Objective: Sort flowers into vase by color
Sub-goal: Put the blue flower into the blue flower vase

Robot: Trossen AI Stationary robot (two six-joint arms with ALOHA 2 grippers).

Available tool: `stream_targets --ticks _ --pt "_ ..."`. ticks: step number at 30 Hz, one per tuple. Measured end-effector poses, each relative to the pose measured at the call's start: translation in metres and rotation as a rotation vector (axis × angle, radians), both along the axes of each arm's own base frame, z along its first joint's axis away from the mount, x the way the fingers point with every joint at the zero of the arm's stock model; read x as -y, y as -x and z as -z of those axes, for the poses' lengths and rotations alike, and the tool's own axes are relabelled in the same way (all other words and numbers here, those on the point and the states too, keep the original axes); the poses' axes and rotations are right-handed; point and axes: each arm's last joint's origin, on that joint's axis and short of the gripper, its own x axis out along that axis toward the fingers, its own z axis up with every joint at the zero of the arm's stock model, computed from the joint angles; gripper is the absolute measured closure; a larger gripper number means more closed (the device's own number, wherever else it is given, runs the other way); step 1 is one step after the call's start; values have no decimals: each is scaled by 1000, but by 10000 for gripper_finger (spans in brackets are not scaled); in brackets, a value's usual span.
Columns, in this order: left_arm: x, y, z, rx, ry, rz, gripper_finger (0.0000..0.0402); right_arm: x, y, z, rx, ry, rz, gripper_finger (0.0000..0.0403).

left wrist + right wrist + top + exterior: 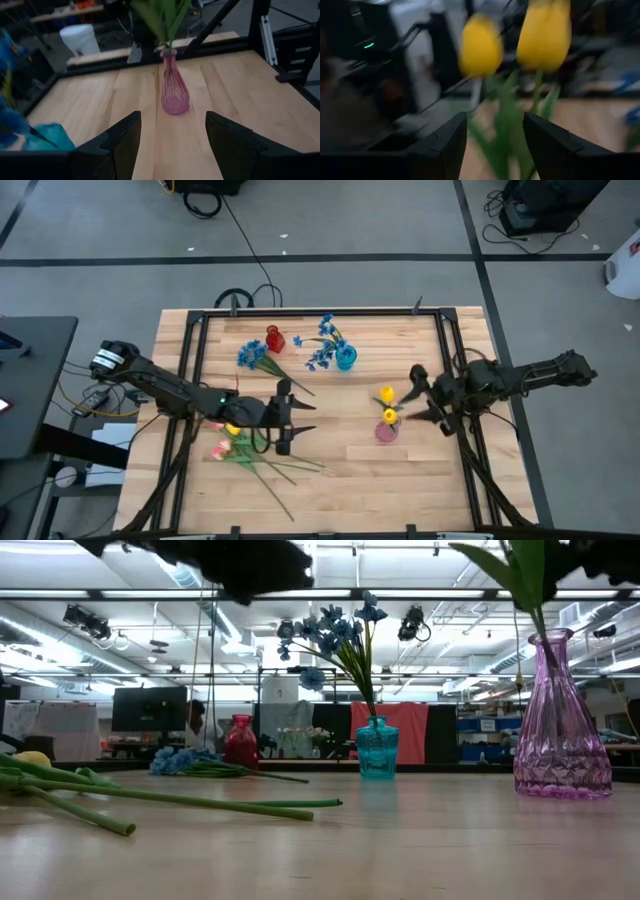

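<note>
Green stems (170, 798) lie flat along the counter (400, 850) closest to the low camera, a yellow bud (33, 759) at their far end. From above these resolve into a loose heap of pink and yellow tulips (232, 446) directly beneath the left tool (285, 417), which hangs over them with fingers spread and nothing between them.

Left wrist view: the pink vase (174, 89) ahead of the spread fingers (120, 145), green leaves rising out of its neck; the heap below the tool does not show here.

Right tool (421, 397): fingers apart, just beside two yellow tulips (388, 404) standing in the pink vase (386, 430). Right wrist view puts both yellow heads (543, 34) straight ahead of the tool, stems between the finger lines, no contact visible. The overhead cannot confirm that gap.

Low view shows vase shapes the overhead flattens: teal vase (377, 748) holding a blue spray (335, 635), red vase (240, 741) with a second blue spray (185, 762) lying on the counter beside it. From above, both sit well beyond the left tool, toward the far edge.
</note>
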Motion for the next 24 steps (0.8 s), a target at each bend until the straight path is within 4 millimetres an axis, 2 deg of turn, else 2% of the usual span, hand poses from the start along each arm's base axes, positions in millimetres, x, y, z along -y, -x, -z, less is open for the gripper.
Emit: stream_targets --ticks 4,9,14,19,24 --pt "6 6 -6 20 -46 -9 172 11 3 -11 80 40 289 201" --pt "14 20 1 61 -68 -14 172 24 5 -17 139 60 503 209" --pt "12 41 13 123 -43 -34 172 35 -3 -12 73 263 724 224" --pt "8 57 21 120 -11 -62 172 40 -20 -2 -19 417 814 237" --pt "9 69 17 142 -2 -53 172 40 -42 10 -77 523 813 249"
